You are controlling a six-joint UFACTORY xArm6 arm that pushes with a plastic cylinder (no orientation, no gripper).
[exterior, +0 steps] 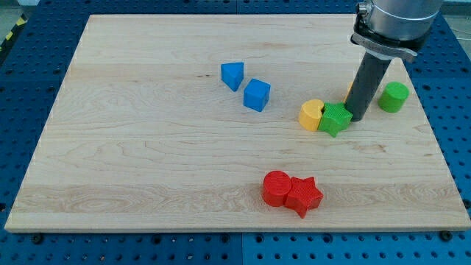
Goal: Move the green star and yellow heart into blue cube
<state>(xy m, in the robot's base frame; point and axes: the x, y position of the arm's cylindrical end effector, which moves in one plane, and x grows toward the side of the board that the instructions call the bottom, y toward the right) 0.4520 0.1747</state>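
My tip [358, 116] is sitting on the wooden board [147, 147], at the view's right side. There is no jaw on this rod, so nothing apart or together to tell: it is just a straight dark rod hanging down from the grey arm body [394, 22] at the view's top right.

The green star [335, 118] is lying directly to the view's left of my tip, touching it or as good as touching; exact contact is hard to tell. The yellow heart [312, 114] is sitting on the far side of the star from my tip, pressing against the star's left edge.

The blue cube [257, 95] is lying further to the view's left of my tip, past the heart, slightly higher in the view, clearly apart from the heart. A second blue block [232, 75], wedge-like in shape, is sitting just beyond the cube, up and left.

A green cylinder [394, 97] is standing near my tip on the view's right, slightly higher. An orange block [349, 91] is peeking out behind the rod, shape hidden.

A red cylinder [277, 188] and a red star [304, 196] are lying touching each other well below and left of my tip.
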